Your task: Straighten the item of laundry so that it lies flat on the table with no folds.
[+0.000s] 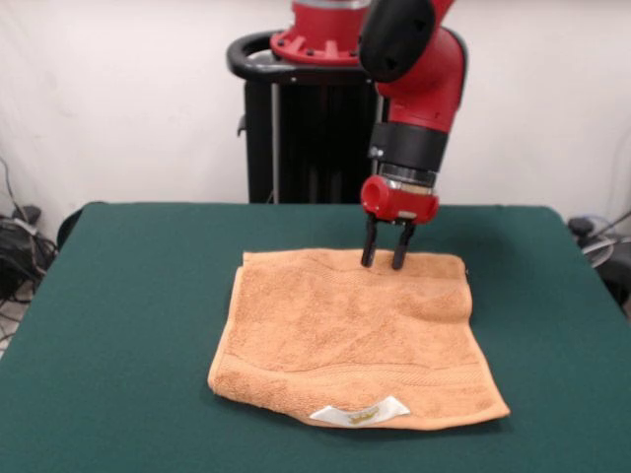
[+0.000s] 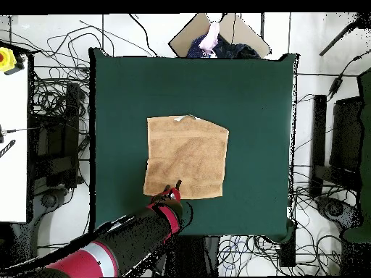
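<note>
Reaching down at a slant from above, the red arm holds its tool (image 1: 385, 258) over the far edge of one towel (image 1: 353, 340), its two black fingers (image 1: 368, 248) slightly apart and gripping nothing. One towel lies spread near the middle of the table (image 1: 118, 325), one white label (image 1: 360, 413) at its near edge.

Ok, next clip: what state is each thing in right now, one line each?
towel: spread nearly flat on the table, label side facing up, slight wrinkles, far right corner a bit uneven.
pincer: open, pointing down, tips at the towel's far edge.
table: covered in green cloth, holding only the towel.
arm: reaching down over the table's far side.
</note>
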